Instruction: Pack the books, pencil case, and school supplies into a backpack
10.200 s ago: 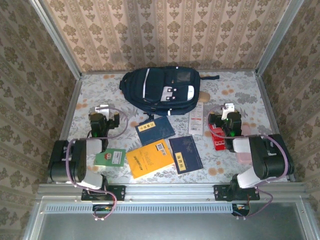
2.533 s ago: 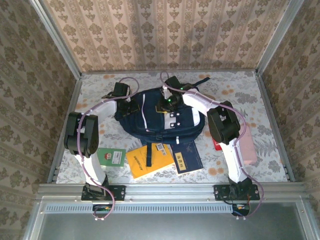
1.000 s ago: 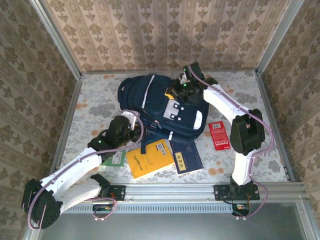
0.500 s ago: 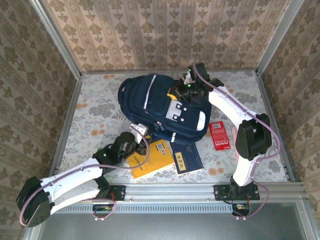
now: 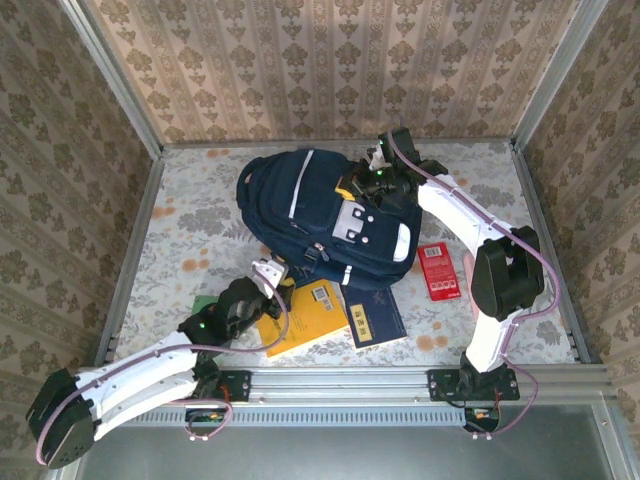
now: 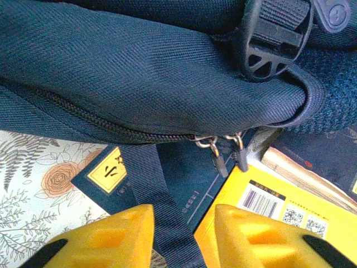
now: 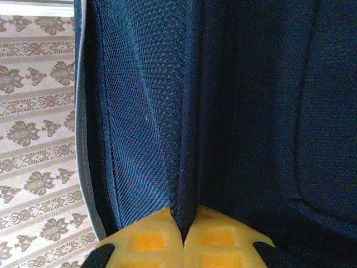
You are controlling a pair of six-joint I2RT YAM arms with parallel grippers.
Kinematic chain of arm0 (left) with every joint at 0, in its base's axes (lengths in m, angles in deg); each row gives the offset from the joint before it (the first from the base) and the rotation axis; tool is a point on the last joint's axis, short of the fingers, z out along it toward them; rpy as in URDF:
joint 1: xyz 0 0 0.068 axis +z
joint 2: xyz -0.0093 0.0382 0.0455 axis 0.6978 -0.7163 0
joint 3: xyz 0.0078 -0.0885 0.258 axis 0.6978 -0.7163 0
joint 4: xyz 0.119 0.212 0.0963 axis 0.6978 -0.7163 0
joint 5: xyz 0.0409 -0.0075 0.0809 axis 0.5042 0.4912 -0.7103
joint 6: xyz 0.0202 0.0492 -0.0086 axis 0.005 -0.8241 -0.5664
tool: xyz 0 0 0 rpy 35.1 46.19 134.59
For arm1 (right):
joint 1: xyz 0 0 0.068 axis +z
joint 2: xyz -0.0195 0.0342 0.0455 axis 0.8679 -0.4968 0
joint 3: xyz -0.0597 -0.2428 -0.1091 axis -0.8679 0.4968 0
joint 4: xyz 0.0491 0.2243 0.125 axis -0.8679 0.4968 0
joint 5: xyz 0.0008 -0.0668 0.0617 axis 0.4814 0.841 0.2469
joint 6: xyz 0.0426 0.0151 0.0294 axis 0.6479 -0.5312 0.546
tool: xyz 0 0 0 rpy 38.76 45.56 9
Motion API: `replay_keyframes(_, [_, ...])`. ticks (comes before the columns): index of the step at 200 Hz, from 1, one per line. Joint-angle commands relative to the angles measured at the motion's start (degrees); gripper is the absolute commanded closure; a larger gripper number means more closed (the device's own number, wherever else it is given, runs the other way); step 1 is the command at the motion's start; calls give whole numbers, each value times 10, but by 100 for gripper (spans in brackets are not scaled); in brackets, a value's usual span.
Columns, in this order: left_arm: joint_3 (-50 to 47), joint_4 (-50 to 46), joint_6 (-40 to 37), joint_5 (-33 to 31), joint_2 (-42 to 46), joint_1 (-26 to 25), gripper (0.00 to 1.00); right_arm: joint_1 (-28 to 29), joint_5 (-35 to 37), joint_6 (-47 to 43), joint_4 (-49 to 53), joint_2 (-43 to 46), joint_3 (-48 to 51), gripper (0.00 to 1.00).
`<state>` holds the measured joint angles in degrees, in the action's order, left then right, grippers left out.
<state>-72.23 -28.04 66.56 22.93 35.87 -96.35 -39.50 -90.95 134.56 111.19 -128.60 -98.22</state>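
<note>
The navy backpack lies at the back middle of the table. My right gripper is at its far right top, shut on a fold of the backpack's dark mesh fabric. My left gripper hovers at the bag's near left edge, open, with a navy strap running between its fingers. Two zipper pulls hang just ahead of it. Below it lie a navy book and the orange-yellow book. Another navy book lies to the right. The green-and-white book is mostly under my left arm. The red pack lies right of the bag.
Patterned walls and metal rails close in the table on three sides. Bare floral tabletop lies left of the backpack. My right arm arches over the table's right side, above a pale pink thing.
My left gripper has drawn back toward the near edge, from the backpack's left flank to its lower edge, its jaws narrowing. The right gripper shifted slightly right with the bag's fabric, then held still.
</note>
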Motion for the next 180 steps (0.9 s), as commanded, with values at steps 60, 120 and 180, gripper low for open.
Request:
replay_keyframes(60, [6, 87, -13, 14, -77, -3, 60, -5, -51, 14, -71, 51, -11, 100])
replay_keyframes(120, [9, 133, 6, 14, -131, 19, 61, -4, -53, 18, -77, 46, -8, 100])
replay_keyframes(180, [24, 168, 10, 37, -178, 31, 62, -4, -56, 22, -82, 42, -4, 100])
